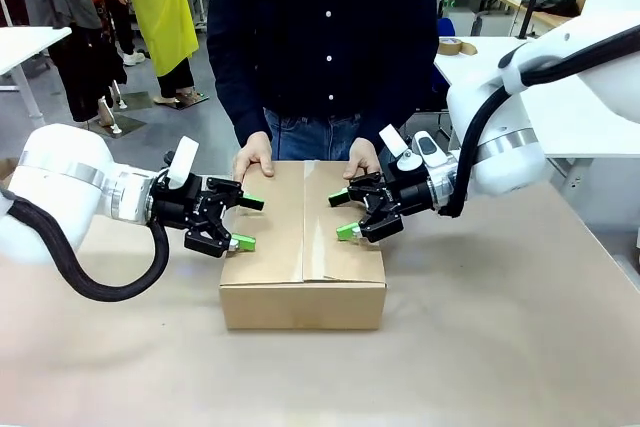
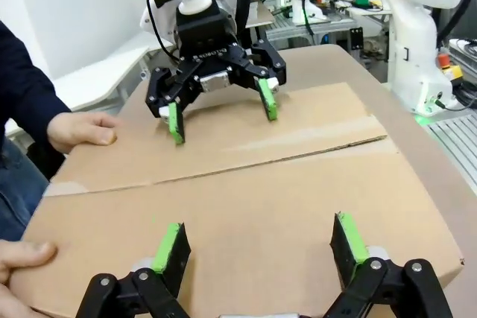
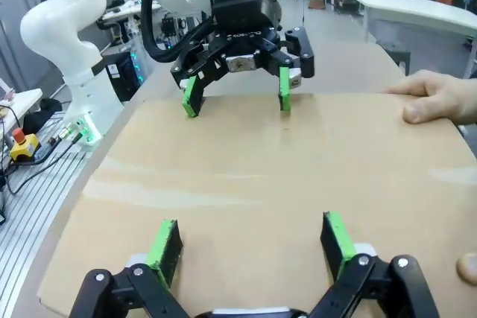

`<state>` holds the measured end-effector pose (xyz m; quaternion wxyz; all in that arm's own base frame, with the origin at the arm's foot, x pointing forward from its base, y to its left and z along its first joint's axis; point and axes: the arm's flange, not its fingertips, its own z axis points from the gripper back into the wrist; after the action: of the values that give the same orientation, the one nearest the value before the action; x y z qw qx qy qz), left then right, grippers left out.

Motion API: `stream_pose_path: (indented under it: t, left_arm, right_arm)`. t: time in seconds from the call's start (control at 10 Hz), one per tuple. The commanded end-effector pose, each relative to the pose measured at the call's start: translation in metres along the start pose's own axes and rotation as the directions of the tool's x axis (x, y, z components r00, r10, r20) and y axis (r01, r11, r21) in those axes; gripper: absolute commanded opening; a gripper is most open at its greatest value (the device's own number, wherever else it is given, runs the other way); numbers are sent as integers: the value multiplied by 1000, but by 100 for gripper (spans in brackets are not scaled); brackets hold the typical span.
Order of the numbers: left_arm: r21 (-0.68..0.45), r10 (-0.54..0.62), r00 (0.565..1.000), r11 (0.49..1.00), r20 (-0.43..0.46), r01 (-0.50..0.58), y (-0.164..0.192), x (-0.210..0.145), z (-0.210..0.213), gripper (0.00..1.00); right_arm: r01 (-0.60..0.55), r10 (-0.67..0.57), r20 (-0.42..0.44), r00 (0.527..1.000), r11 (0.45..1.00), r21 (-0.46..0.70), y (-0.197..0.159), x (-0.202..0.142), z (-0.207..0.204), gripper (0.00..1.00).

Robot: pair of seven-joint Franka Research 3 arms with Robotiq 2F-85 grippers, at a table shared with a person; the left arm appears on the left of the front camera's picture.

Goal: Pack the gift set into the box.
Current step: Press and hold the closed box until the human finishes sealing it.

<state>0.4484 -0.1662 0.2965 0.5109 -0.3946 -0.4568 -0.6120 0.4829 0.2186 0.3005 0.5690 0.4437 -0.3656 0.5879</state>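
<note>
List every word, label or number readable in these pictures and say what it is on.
None can be read.
The box is plain brown cardboard with no print.
The left gripper and right gripper show no legible marking.

Smooth matt brown cardboard box [image 1: 303, 247]; glossy white plastic arm shells [image 1: 60, 177]; matt tan table [image 1: 500, 347].

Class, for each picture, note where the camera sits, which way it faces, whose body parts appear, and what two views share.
Front view: between the arms, facing across the box at the person; left gripper, right gripper and person's hands show.
Left wrist view: on the left wrist, facing the right gripper; own green-padded fingers below.
Right wrist view: mirrored, facing the left gripper.
Both wrist views share the box top.
</note>
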Motion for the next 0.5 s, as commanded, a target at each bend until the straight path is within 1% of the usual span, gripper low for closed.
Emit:
stream_pose_path:
  t: [0.0, 0.2, 0.3, 0.4]
  left_arm:
    - [-11, 9, 1000, 1000, -25, -10, -1, -9, -4, 100]
    - [31, 67, 996, 997, -59, -65, 1, -13, -11, 100]
    - [59, 81, 995, 995, -62, -77, 1, -11, -17, 100]
    - [91, 106, 992, 991, -69, -99, 4, -7, -20, 100]
  right_arm:
    - [41, -42, -110, 993, 999, -12, -2, -2, 0, 100]
    - [63, -67, -147, 987, 997, -33, 2, -9, 10, 100]
    - [69, -75, -164, 984, 997, -45, 5, -12, 13, 100]
    - [65, -74, -159, 985, 996, -57, 6, -12, 14, 100]
